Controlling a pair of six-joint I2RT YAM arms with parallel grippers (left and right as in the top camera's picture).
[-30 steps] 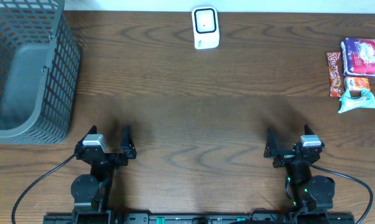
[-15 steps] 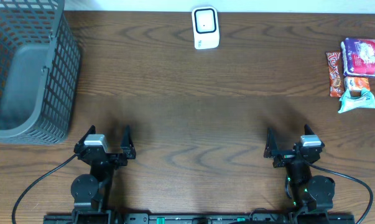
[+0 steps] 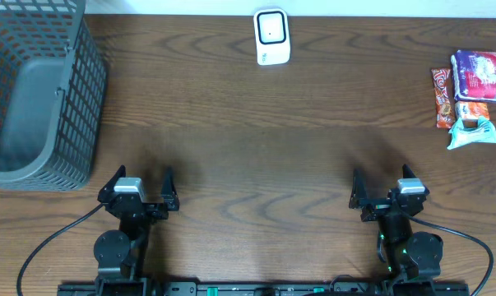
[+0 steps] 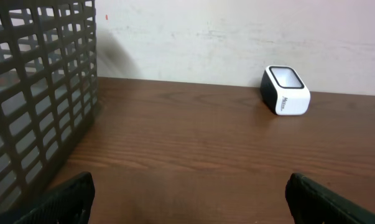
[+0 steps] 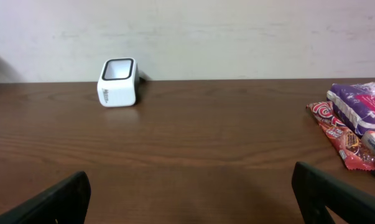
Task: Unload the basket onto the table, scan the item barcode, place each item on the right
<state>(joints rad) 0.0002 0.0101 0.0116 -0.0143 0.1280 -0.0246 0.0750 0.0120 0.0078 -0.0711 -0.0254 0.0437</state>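
Observation:
The white barcode scanner with a dark window stands at the table's far edge, centre; it also shows in the left wrist view and the right wrist view. The items are snack packets at the far right: a purple packet, a red bar, an orange packet and a pale teal one. My left gripper rests near the front edge, open and empty. My right gripper is likewise open and empty, far from the packets.
A grey mesh basket fills the far left corner and looms close on the left in the left wrist view. A pale wall runs behind the brown wooden table.

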